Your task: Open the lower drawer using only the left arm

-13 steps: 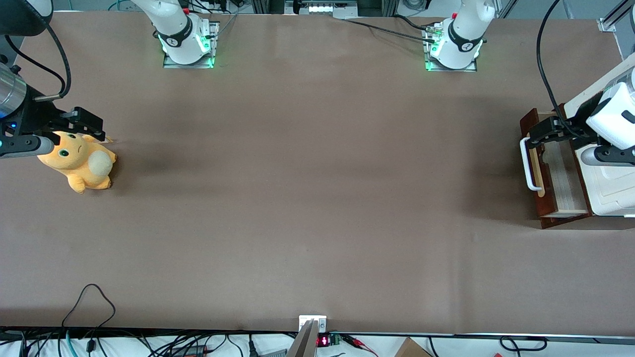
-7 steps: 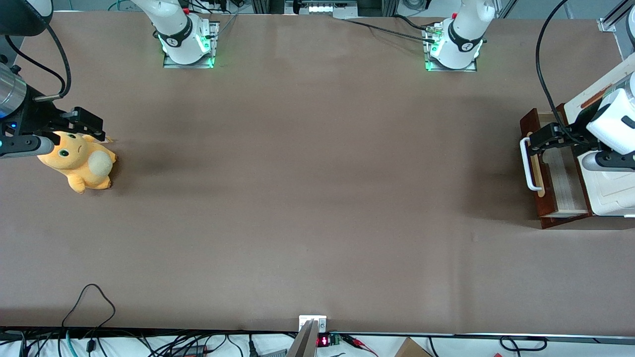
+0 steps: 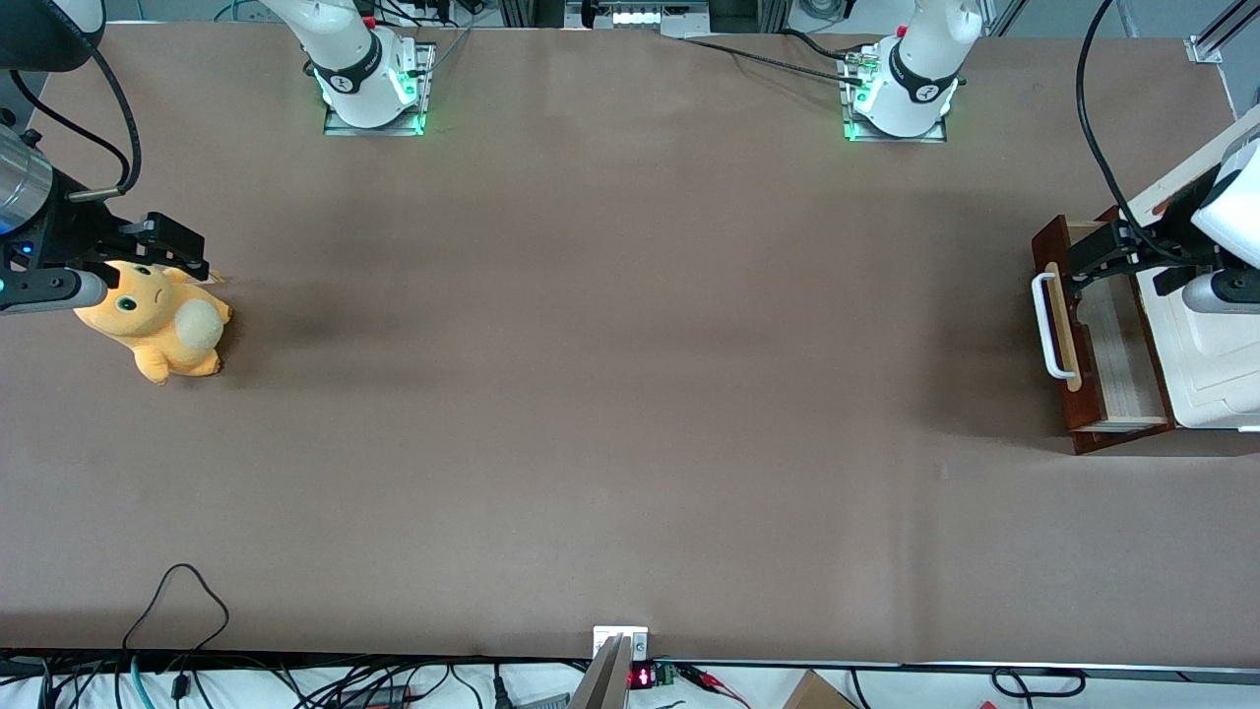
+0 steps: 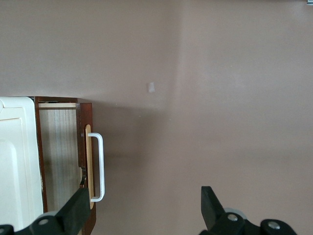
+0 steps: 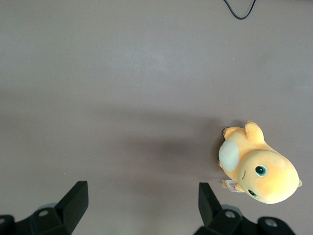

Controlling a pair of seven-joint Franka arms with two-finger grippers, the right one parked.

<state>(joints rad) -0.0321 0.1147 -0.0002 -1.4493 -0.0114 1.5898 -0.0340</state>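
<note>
Lower drawer (image 3: 1102,335) stands pulled out from the white cabinet (image 3: 1216,369), wood floor exposed. Gripper (image 3: 1088,258) hovers above the drawer's open well, fingers (image 4: 73,213) spread wide, holding nothing. Risk: descending now would clip the white handle (image 3: 1048,325).

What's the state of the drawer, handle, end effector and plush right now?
lower drawer: pulled part-way out, light wood inside showing, nothing visible in it.
white bar handle: free, nothing gripping it.
left arm's end effector: open, holding nothing, raised above the drawer's end farther from the front camera.
white cabinet top: in place over the drawer.
orange plush toy: lying on the table toward the parked arm's end.
</note>
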